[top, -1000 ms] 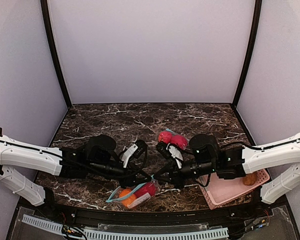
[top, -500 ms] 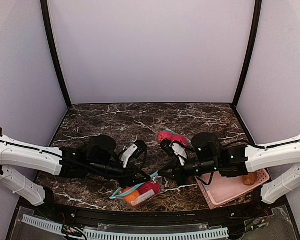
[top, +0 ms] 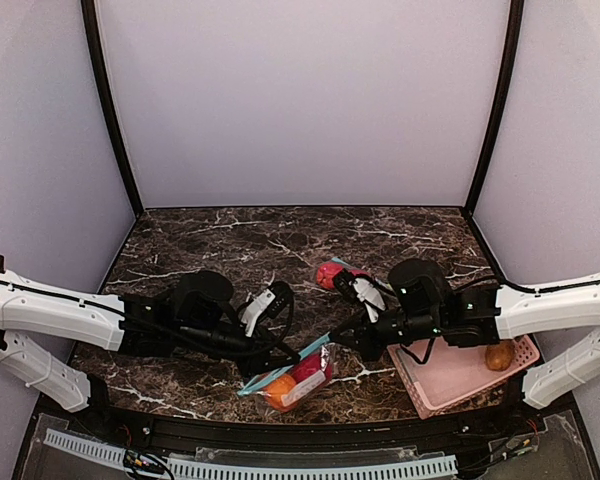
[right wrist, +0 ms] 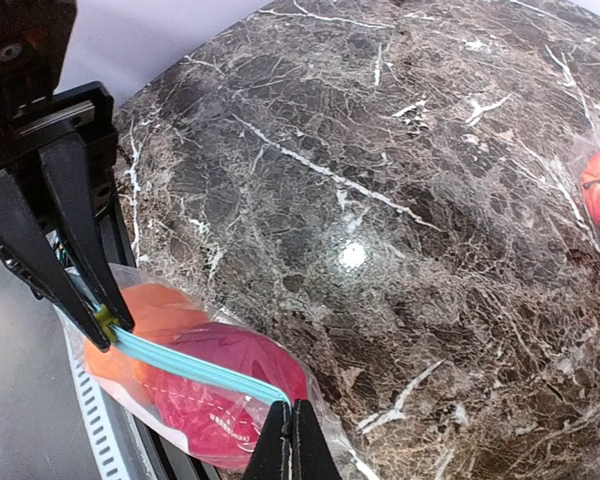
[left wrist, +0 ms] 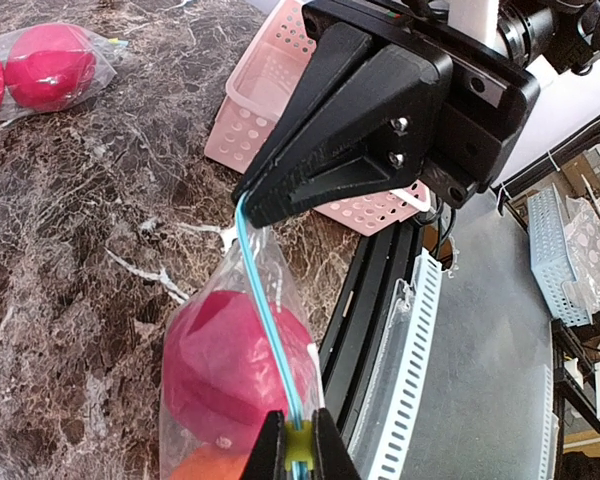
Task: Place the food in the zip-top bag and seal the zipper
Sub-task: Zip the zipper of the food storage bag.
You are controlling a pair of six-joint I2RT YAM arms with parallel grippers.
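Both arms have the zip-top bag [top: 298, 375] strung between them, lower middle of the top view, by the front edge of the marble table [top: 230, 240]. Left gripper [left wrist: 298, 455] is pinching the teal zipper [left wrist: 270, 310] right at its yellowish slider [right wrist: 104, 321], and the right gripper [right wrist: 292, 440] is clamped tight on one end. Inside the bag: a red fruit [right wrist: 230, 385] and an orange fruit [right wrist: 150, 310]. The pink basket [top: 460, 375] sits lower right.

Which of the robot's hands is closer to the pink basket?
Right. The right hand pinches the zipper at the end nearest the pink basket; the left hand holds its slider, farther away.
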